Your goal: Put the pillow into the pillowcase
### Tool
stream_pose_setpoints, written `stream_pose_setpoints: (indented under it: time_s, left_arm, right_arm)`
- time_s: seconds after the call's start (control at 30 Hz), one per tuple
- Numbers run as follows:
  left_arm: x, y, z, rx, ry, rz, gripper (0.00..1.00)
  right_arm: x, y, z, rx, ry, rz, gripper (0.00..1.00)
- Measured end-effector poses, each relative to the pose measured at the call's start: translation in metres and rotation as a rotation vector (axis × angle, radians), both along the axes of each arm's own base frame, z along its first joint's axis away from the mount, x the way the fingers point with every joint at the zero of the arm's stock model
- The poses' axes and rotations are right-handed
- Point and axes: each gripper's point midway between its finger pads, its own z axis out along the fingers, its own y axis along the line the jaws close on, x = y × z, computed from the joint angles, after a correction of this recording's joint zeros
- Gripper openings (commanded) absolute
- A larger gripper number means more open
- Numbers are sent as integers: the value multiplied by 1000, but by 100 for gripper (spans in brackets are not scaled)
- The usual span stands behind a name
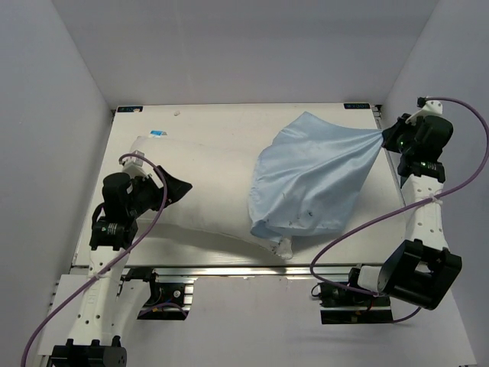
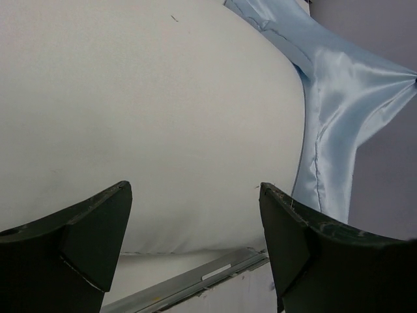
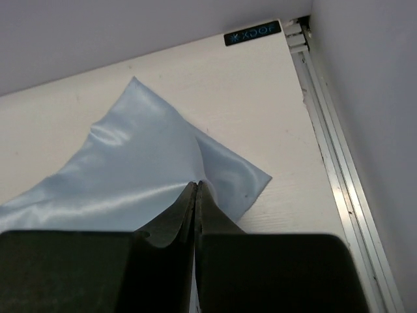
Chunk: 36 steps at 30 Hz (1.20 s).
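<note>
While only the right end of the pillow (image 1: 191,187) sits inside the pillowcase (image 1: 313,168), most of it lies bare just beyond your left gripper (image 1: 173,189), fingers spread and empty. Your right gripper (image 3: 197,190) has its fingertips clenched on a taut pillowcase corner. Most of the stuffing is left to do.

pillow (image 1: 206,191) left on table (image 1: 229,122), pillowcase (image 1: 313,176) over its right end
</note>
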Motion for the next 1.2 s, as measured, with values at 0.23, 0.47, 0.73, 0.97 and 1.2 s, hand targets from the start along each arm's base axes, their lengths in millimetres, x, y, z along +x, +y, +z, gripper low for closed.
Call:
stream_pose_setpoints:
  time_s: [0.23,0.47,0.73,0.97,1.2]
  left_arm:
    - [-1,-8,5,-20,-5,-49,88]
    - [-7,-24,17,-38,-22,-134,86]
    - [-24,-54,15,-55,2,-234,82]
    - [-27,-61,7,-22,39,-234,82]
    - [-32,-54,13,-14,28,-193,81]
  right_arm:
    - [-4,18,-5,-43,8,140,3]
    - [-3,55,17,-140,-52,448,85]
    - [-91,211,30,-417,-263,1109,89]
    - [-208,299,8,-482,-387,1529,89]
    - [-235,311,-37,-531,-297,1613,86]
